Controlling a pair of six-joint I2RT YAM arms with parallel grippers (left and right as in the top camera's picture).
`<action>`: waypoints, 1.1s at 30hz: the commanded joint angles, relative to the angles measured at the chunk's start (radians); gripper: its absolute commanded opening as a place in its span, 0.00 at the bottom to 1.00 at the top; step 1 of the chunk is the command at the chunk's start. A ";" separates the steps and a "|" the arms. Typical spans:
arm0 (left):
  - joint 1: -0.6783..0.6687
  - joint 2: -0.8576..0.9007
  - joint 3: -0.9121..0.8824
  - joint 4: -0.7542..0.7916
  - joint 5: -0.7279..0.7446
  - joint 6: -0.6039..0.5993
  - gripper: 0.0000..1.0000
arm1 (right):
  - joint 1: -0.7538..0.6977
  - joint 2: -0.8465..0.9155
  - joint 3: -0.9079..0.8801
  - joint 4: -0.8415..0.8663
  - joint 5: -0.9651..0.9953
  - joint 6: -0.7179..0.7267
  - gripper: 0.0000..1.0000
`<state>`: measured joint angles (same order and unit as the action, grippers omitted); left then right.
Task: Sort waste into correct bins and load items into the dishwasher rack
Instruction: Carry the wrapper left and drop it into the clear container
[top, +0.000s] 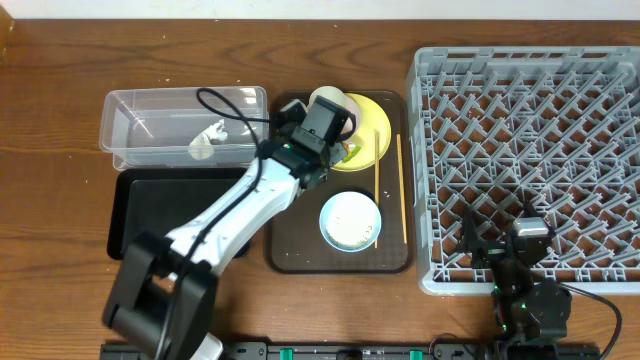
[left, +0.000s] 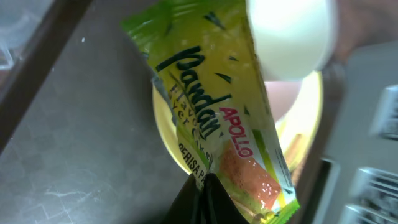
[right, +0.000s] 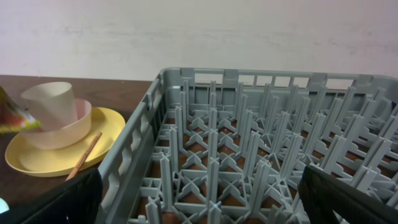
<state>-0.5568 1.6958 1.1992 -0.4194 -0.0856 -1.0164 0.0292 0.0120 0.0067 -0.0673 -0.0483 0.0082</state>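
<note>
- My left claw (left: 203, 196) is pinching the lower edge of the green-and-yellow snack wrapper (left: 217, 112), which hangs just above the yellow plate (top: 376, 140). It is lifted but not binned, so I judge this sort half done.
- The crumpled white tissue (top: 207, 141) already lies inside the clear tub (top: 120, 100). That looks like one piece of waste dealt with.
- The black tray (top: 160, 215) beside the tub holds nothing I can make out.
- I cannot pick out loose food scraps for certain. The light blue bowl (top: 350, 221) has a pale inside, but it is too small to tell.
- The dishwasher rack (top: 530, 150) has no dishes in it, so all the loading is left.
- The white cup (right: 50, 102) sits in the pale pink bowl (right: 68, 127), and the bowl is on the yellow plate.
- The blue bowl and the chopsticks (top: 402, 190) lie on the brown serving tray (top: 300, 255) along with the plate.
- My right claw (right: 199, 208) is spread wide and holds nothing, held up over the rack's near edge.
- My reading is that the job is early. One waste item is placed and one is in hand, with five dish items to go.
</note>
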 joint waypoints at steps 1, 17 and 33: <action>0.013 -0.057 -0.004 -0.013 -0.013 0.021 0.06 | 0.000 -0.005 -0.001 -0.004 0.006 0.014 0.99; 0.188 -0.221 -0.004 -0.021 -0.013 0.092 0.06 | 0.000 -0.005 -0.001 -0.004 0.006 0.013 0.99; 0.441 -0.185 -0.004 -0.013 -0.013 0.158 0.06 | 0.000 -0.005 -0.001 -0.004 0.006 0.014 0.99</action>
<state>-0.1394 1.4860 1.1992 -0.4370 -0.0856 -0.8986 0.0292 0.0120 0.0067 -0.0673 -0.0483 0.0082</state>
